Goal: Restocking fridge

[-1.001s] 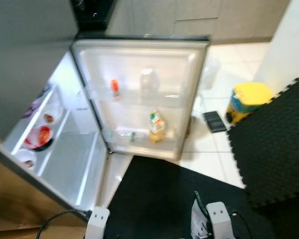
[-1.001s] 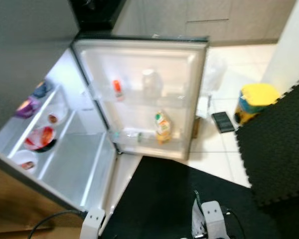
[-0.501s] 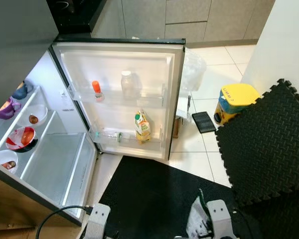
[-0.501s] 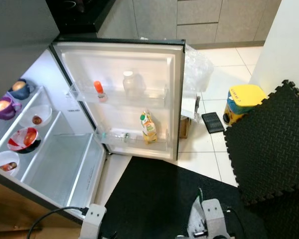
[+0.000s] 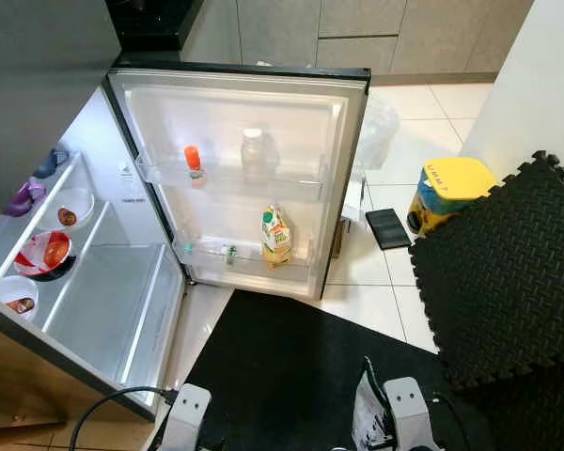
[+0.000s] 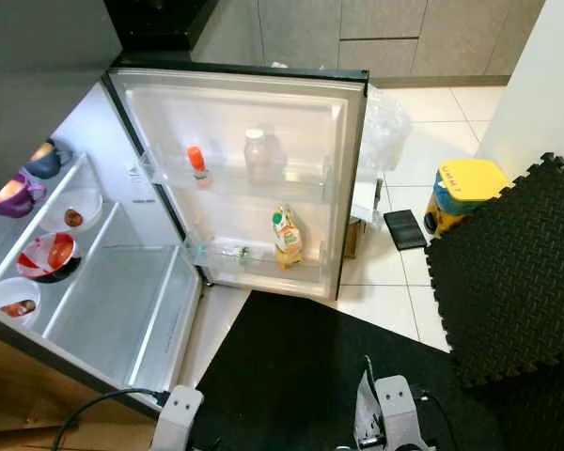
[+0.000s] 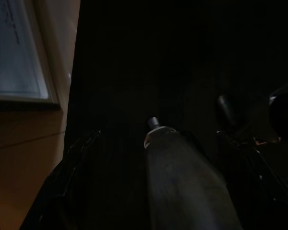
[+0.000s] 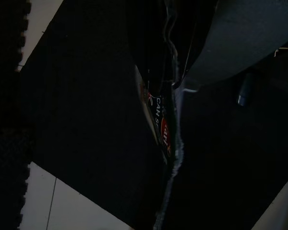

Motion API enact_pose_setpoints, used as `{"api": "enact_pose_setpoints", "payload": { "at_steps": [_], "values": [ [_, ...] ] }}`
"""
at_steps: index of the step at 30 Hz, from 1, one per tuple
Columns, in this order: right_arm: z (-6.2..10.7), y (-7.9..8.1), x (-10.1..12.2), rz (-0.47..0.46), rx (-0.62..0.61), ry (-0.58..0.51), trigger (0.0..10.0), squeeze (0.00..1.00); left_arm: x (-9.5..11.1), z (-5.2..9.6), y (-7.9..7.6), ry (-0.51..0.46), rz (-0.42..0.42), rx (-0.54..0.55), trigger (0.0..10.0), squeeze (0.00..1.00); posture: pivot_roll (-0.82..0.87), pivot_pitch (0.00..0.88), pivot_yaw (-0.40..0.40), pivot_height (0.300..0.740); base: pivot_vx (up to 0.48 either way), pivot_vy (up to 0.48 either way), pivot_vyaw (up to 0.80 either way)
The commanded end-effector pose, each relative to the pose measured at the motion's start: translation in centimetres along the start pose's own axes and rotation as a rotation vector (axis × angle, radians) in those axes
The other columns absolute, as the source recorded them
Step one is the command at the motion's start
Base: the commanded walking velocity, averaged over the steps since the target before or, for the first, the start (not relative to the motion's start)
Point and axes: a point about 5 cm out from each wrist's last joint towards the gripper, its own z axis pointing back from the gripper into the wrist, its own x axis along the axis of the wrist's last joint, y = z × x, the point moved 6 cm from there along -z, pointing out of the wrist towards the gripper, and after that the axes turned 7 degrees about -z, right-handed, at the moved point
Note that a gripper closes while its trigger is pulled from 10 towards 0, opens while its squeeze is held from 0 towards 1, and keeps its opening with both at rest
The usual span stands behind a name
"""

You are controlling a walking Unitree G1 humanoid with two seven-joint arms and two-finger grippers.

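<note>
The fridge (image 5: 122, 282) stands open, its smooth white door (image 5: 240, 122) swung wide. The door racks hold an orange-capped bottle (image 5: 193, 160), a clear jar (image 5: 253, 153) and a carton (image 5: 275, 237); round bowls (image 5: 45, 252) sit on the inner shelves. Below lies a black mat (image 5: 282, 366). The right pincer (image 8: 170, 67) pinches a crinkled, shiny packet (image 8: 165, 139). The left pincer (image 7: 158, 158) hangs with its fingers spread open.
</note>
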Motion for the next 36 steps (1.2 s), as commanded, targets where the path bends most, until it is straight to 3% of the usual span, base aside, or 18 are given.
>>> {"api": "enact_pose_setpoints", "payload": {
  "at_steps": [1,8,10,13,27,36],
  "values": [
    [0.2,-0.2,-0.5,0.013,-0.004,0.016,10.0,0.0,-1.2,0.4,0.2,0.032,0.024,0.015,10.0,0.0,-0.18,0.116,0.072,0.74,0.0,0.0,0.0],
    [0.2,0.0,-0.5,0.015,0.006,0.013,10.0,0.0,-1.0,0.4,0.4,0.021,0.021,0.03,10.0,0.0,-0.18,0.112,0.072,0.74,0.0,0.0,0.0],
    [0.0,0.7,0.0,0.03,0.042,-0.003,10.0,0.0,1.6,0.0,1.5,-0.077,0.017,0.048,10.0,0.0,-0.18,0.104,0.068,0.74,0.0,0.0,0.0],
    [-0.2,1.5,0.6,0.055,0.077,-0.014,10.0,0.0,3.0,-0.1,2.3,-0.129,0.02,0.067,10.0,0.0,-0.16,0.098,0.053,0.74,0.0,0.0,0.0],
    [-1.5,3.9,3.3,0.146,0.16,-0.051,10.0,0.0,3.0,0.7,4.5,-0.174,0.075,0.18,10.0,0.0,-0.07,0.083,-0.022,0.74,0.0,0.0,0.0],
    [-1.6,4.5,3.7,0.153,0.165,-0.06,10.0,0.0,3.3,1.0,5.2,-0.19,0.054,0.192,10.0,0.0,-0.05,0.085,-0.012,0.74,0.0,0.0,0.0]
  ]
}}
